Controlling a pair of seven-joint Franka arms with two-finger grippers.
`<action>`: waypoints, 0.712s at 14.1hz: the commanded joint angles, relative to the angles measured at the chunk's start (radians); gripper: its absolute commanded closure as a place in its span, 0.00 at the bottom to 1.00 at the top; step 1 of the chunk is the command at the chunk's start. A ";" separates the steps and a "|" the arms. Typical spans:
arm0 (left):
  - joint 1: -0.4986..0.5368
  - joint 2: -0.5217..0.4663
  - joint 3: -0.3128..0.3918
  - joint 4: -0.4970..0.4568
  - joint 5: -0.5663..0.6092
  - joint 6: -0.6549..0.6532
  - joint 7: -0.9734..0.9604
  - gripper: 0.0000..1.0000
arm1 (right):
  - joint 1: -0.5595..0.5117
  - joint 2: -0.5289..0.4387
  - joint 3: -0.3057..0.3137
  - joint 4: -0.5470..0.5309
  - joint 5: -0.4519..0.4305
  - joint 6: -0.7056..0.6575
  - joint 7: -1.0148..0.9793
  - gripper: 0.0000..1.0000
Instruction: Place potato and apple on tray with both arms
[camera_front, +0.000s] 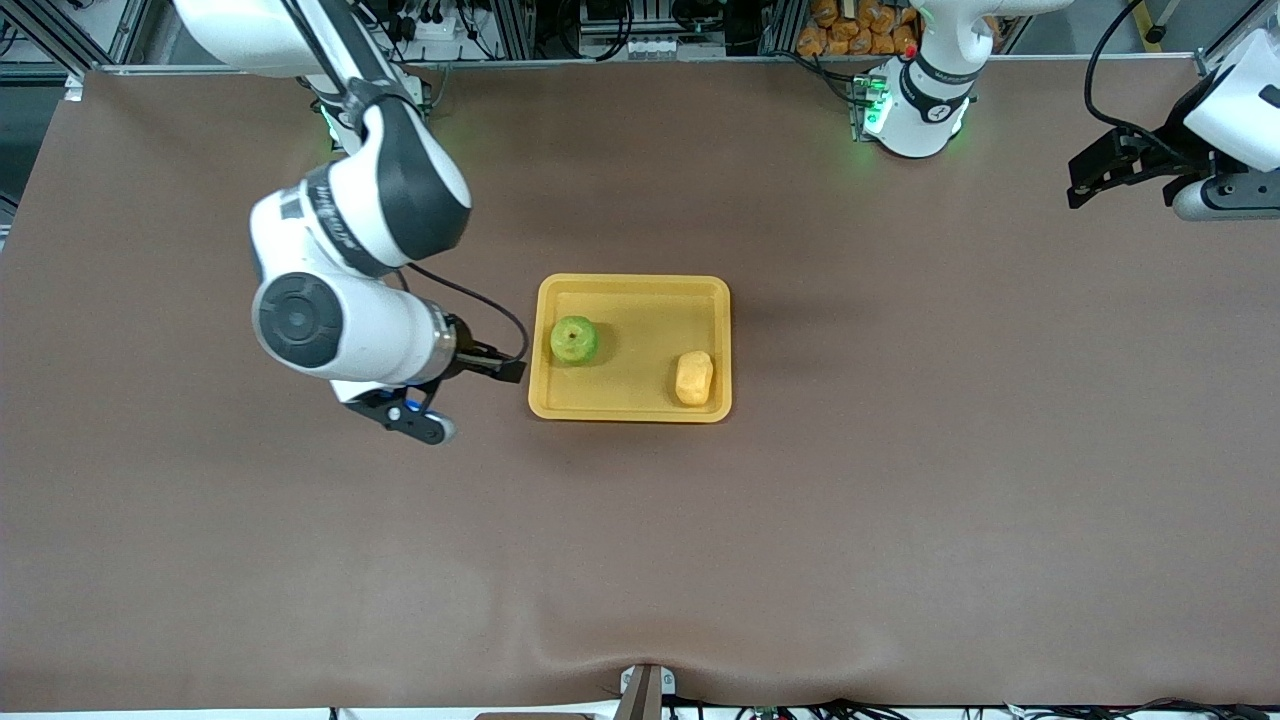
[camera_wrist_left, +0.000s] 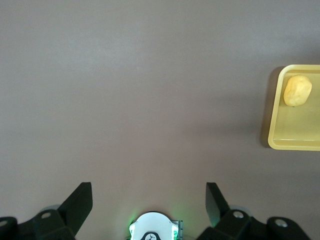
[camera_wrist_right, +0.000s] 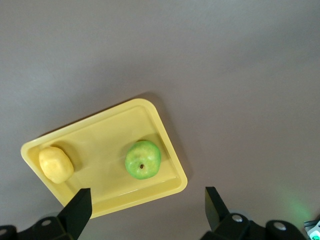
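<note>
The yellow-orange tray (camera_front: 632, 283) lies in the middle of the table. The green apple (camera_front: 574, 340) sits in it toward the right arm's end. The yellow potato (camera_front: 693, 378) sits in its corner toward the left arm's end, nearer the front camera. My right gripper (camera_front: 507, 369) is open and empty, over the table just beside the tray's rim near the apple. Its wrist view shows the apple (camera_wrist_right: 143, 159), potato (camera_wrist_right: 56, 164) and tray (camera_wrist_right: 107, 132) past the right gripper (camera_wrist_right: 148, 205). My left gripper (camera_front: 1088, 178) is open and empty, raised over the left arm's end of the table. Its wrist view (camera_wrist_left: 149, 200) shows the potato (camera_wrist_left: 297, 90) and tray (camera_wrist_left: 300, 137).
The brown table cover (camera_front: 900, 450) is wrinkled at the front edge near a small mount (camera_front: 645, 690). A pile of orange items (camera_front: 860, 25) and cables lie past the table's back edge, by the left arm's base (camera_front: 915, 110).
</note>
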 joint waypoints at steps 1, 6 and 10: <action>-0.019 -0.034 0.024 -0.017 -0.017 -0.014 0.018 0.00 | -0.058 -0.010 0.014 0.048 -0.014 -0.064 -0.001 0.00; -0.016 -0.030 0.019 -0.011 -0.019 -0.014 0.018 0.00 | -0.175 -0.079 0.012 0.065 -0.031 -0.170 -0.113 0.00; -0.018 -0.026 0.016 -0.008 -0.017 -0.014 0.019 0.00 | -0.212 -0.138 0.015 0.063 -0.187 -0.214 -0.218 0.00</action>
